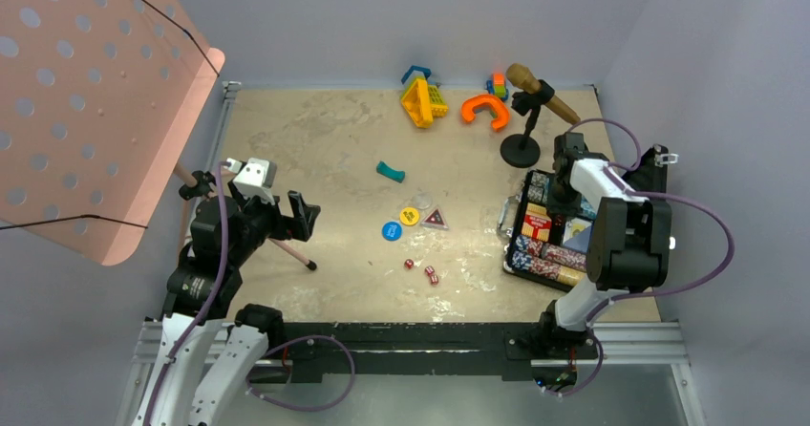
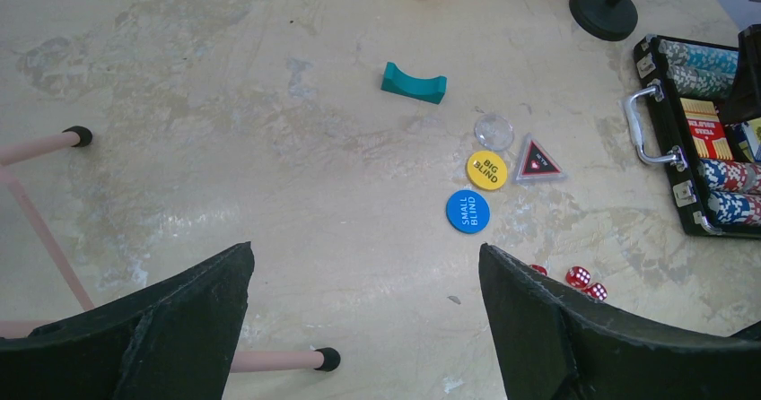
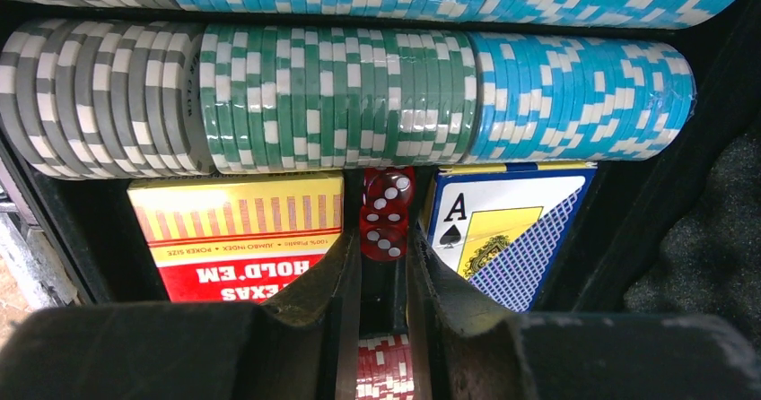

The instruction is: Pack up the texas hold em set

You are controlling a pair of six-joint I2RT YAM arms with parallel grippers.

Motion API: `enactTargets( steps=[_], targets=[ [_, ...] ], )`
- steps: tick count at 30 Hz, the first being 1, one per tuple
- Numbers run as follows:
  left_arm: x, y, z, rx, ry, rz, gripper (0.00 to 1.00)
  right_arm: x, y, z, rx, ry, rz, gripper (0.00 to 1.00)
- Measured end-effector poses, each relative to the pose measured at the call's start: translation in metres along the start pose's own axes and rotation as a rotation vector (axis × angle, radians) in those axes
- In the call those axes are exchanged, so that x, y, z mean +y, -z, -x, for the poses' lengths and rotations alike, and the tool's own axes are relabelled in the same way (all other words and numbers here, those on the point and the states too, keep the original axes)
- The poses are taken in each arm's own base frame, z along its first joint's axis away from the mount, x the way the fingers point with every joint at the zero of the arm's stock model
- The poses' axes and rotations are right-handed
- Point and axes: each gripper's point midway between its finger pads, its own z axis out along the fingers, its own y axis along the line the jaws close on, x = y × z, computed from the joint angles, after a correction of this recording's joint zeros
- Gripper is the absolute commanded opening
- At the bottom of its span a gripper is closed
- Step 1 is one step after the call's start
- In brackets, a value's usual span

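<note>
Right wrist: striped chips (image 3: pixel 332 95) (cubic dice (image 3: pixel 386 230))

Even, diffuse light was cast from above in the overhead view, and only short, soft shadows were thrown on the table (image 1: pixel 325 149). Beyond the left gripper's fingers (image 2: pixel 144 328) the table was rendered bright and sharp, while the fingers themselves were left dark and slightly soft. Between the right gripper's fingers (image 3: pixel 314 306) deep shadow was seen. The red dice (image 3: pixel 386 221) at their tips and the chip rows (image 3: pixel 341 95) beyond were shown crisp, with a faint sheen.
</note>
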Motion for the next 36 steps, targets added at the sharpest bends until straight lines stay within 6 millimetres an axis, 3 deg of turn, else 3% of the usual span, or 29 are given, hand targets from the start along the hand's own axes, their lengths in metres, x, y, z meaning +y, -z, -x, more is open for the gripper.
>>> enactTargets(
  steps=[10,15,23,36],
  targets=[
    [0.0004,-0.0008,-0.0019,0.004,0.001,0.001,0.99,-0.0005,-0.0020,0.0001,0.004,-0.002,-0.002,0.00],
    [0.0004,-0.0008,-0.0019,0.004,0.001,0.001,0.99,-0.0006,-0.0032,0.0010,0.008,-0.002,-0.005,0.19],
    [0.0005,-0.0008,-0.0020,0.005,0.001,0.001,0.99,-0.0025,-0.0036,0.0023,0.007,-0.005,-0.017,0.38],
    [0.0006,-0.0011,-0.0027,0.007,0.001,0.001,0.99,-0.0054,-0.0023,0.0037,-0.001,-0.006,-0.025,0.48]
  ],
)
